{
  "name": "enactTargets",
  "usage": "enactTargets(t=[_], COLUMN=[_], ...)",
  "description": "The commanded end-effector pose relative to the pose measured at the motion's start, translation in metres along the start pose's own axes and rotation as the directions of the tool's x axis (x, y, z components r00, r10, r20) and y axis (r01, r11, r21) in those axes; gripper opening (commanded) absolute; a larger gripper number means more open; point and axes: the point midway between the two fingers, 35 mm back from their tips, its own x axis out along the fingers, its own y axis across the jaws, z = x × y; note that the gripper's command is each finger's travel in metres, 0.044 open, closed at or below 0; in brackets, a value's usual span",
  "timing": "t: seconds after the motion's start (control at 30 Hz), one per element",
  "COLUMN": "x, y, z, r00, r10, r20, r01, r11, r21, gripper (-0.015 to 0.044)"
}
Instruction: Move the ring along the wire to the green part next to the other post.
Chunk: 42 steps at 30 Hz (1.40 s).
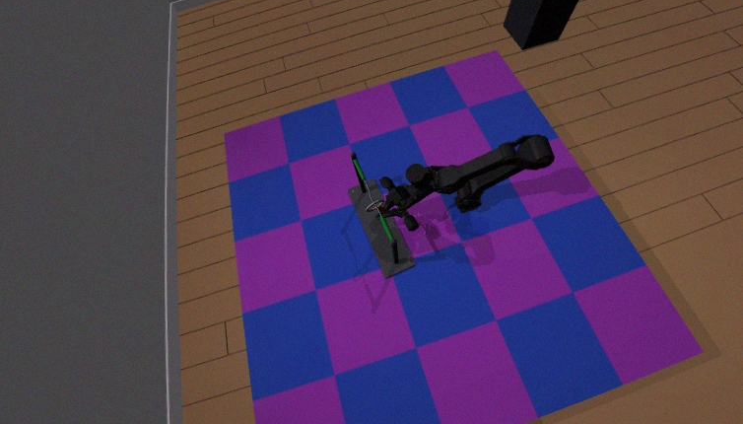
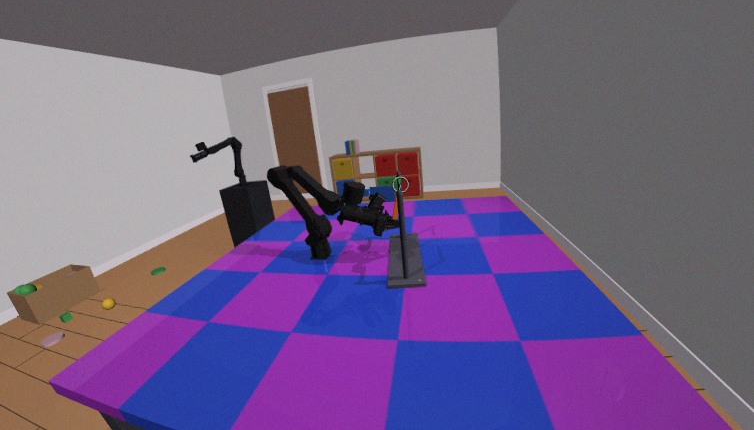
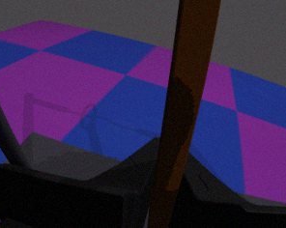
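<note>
Wrist view: the orange handle rises between the two dark fingers, its lower end pinched between them, leaning slightly right toward the top. Gripper is clenched on the handle. Checkered purple-and-blue mat lies beyond. The ring is outside this view.

Top view: grey base sits on the mat, with a post at each end. Far post carries a green section; near post carries a second green section. Ring shows as a pale loop about midway along the base, between the two green sections, at the upper end of the near one. Whether the ring clears the thin grey wire cannot be told at this size. Gripper is just beside the ring on the arm's side; arm reaches in from the right, its base on the mat.

Exterior view: posts line up nearly end-on. Ring sits high, near the top of the post, with the handle hanging below it into the gripper. Arm bends low over the mat.

Background: second arm on a black pedestal, shelf, door, cardboard box with small items scattered on the wood floor.
</note>
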Motion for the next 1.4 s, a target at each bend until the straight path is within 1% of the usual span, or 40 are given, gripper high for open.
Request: enactTargets(t=[0.0,0.6,1.37], x=[-0.001,0.000,0.001], y=[0.007,0.036,0.061], z=[0.000,0.003,0.006], r00=[1.000,0.998,0.998], r10=[-0.012,-0.058,-0.069], r20=[0.006,0.008,0.012], r01=[0.012,0.056,0.067], r11=[1.000,0.992,0.989], r21=[0.022,0.113,0.133], gripper=[-0.0150,-0.0150,-0.0150])
